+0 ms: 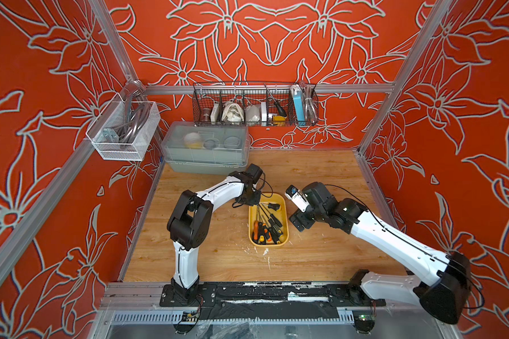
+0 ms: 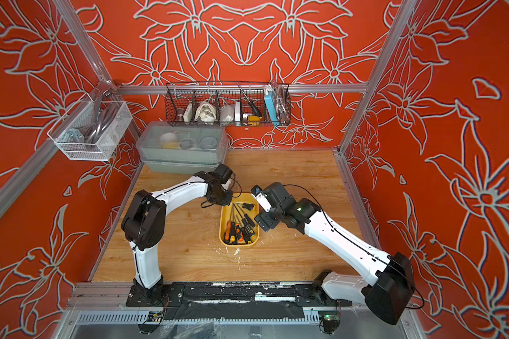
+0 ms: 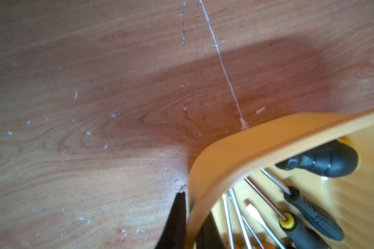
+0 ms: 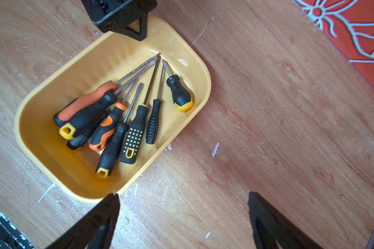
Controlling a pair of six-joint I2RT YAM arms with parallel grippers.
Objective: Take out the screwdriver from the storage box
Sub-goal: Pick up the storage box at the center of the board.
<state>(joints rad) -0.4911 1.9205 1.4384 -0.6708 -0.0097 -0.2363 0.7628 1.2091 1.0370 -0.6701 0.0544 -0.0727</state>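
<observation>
The storage box (image 1: 268,245) (image 2: 238,245) is a shallow yellow tray in the middle of the wooden table. Several screwdrivers (image 1: 266,227) (image 4: 134,129) with black, orange and yellow handles lie in it. A short black-and-yellow screwdriver (image 4: 179,92) (image 3: 328,160) lies apart near its far end. My left gripper (image 3: 192,207) (image 1: 252,199) is shut on the box's rim (image 3: 246,146) at the far left corner, one finger outside and one inside. My right gripper (image 4: 183,195) (image 1: 301,221) stands open over bare table just right of the box (image 4: 30,107), holding nothing.
A grey box with a translucent lid (image 1: 206,149) stands at the back left of the table. A black wire basket (image 1: 254,104) with odds and ends hangs on the back wall. A white mesh basket (image 1: 124,129) hangs on the left wall. A black rail (image 1: 262,293) runs along the front.
</observation>
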